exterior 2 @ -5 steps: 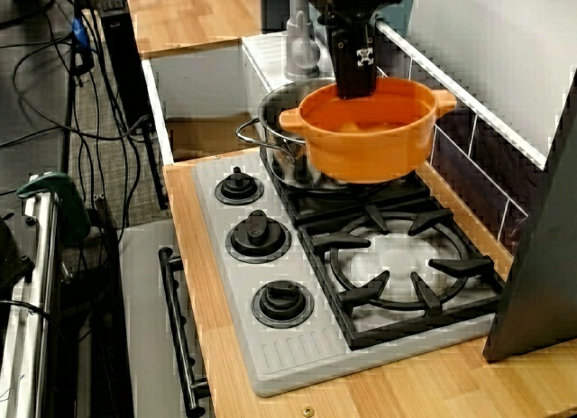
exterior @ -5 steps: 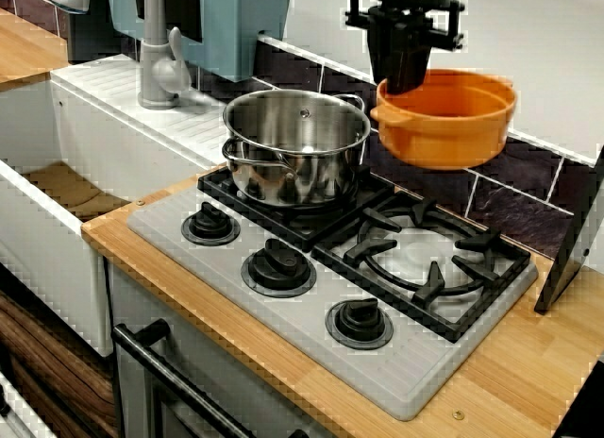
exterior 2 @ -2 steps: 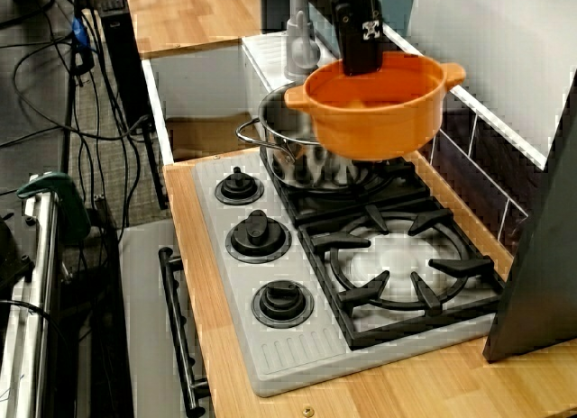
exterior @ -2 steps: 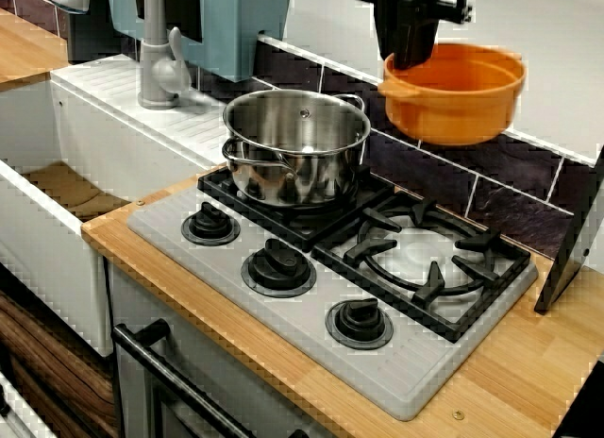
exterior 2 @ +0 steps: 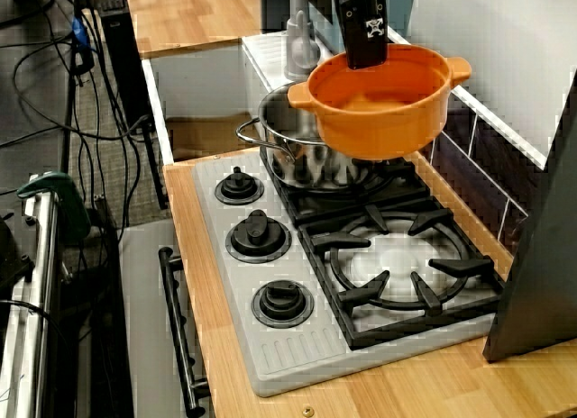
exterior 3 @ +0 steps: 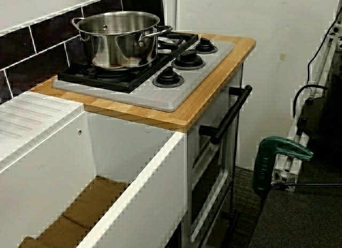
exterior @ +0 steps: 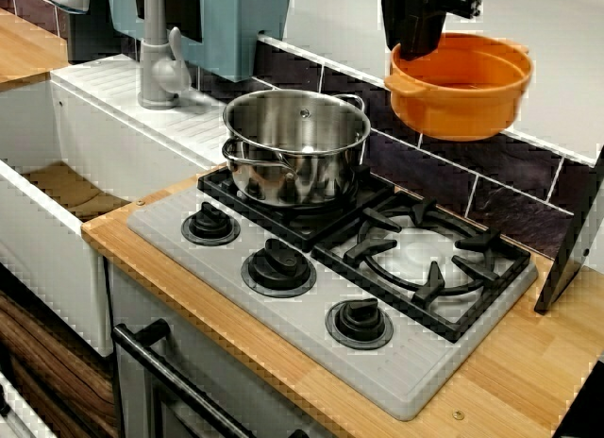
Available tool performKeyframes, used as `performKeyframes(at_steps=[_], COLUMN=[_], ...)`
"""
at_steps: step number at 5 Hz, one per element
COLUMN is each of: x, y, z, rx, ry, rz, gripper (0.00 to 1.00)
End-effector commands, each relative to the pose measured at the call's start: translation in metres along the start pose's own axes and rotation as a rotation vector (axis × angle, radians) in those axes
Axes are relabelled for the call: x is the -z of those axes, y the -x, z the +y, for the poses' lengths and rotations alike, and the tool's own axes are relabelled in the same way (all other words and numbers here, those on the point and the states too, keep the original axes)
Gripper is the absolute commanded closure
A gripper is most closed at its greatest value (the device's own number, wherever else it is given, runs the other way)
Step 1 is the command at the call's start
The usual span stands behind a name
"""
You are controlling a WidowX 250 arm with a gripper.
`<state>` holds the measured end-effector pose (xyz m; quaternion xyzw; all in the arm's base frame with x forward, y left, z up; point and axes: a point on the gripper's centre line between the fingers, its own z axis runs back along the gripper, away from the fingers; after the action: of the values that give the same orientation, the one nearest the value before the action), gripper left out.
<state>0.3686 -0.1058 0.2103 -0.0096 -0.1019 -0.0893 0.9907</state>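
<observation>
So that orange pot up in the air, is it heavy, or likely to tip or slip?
The orange pot looks like moulded plastic, so it is probably stiff and light for its size. The tool pinches it by one side of the rim only, so it may tilt or swing a bit. Its smooth, glossy wall could also slip slightly in that grip.

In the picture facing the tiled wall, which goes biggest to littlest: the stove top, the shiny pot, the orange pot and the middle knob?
Largest: stove top.
Next: steel pot and orange pot look about the same. The orange one hangs in the air and seems nearer, so I cannot rank them.
Smallest: middle knob.
</observation>
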Motion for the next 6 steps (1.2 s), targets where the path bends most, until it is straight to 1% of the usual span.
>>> performKeyframes(at_steps=[1, 2, 3, 4, 5, 6], x=[-0.012, -0.011, -0.001, 0.01, 0.02, 0.028], y=[0.003, 0.004, 0.005, 0.006, 0.01, 0.013], z=[-0.006, -0.004, -0.007, -0.015, -0.015, -0.016], rx=[0.227, 0.325, 0.483, 0.575, 0.686, 0.693], ry=[-0.01, 0.038, -0.018, -0.058, -0.03, -0.001], rz=[-0.045, -0.017, -0.01, -0.012, -0.002, 0.004], gripper=[1.0, 1.0, 1.0, 1.0, 1.0, 1.0])
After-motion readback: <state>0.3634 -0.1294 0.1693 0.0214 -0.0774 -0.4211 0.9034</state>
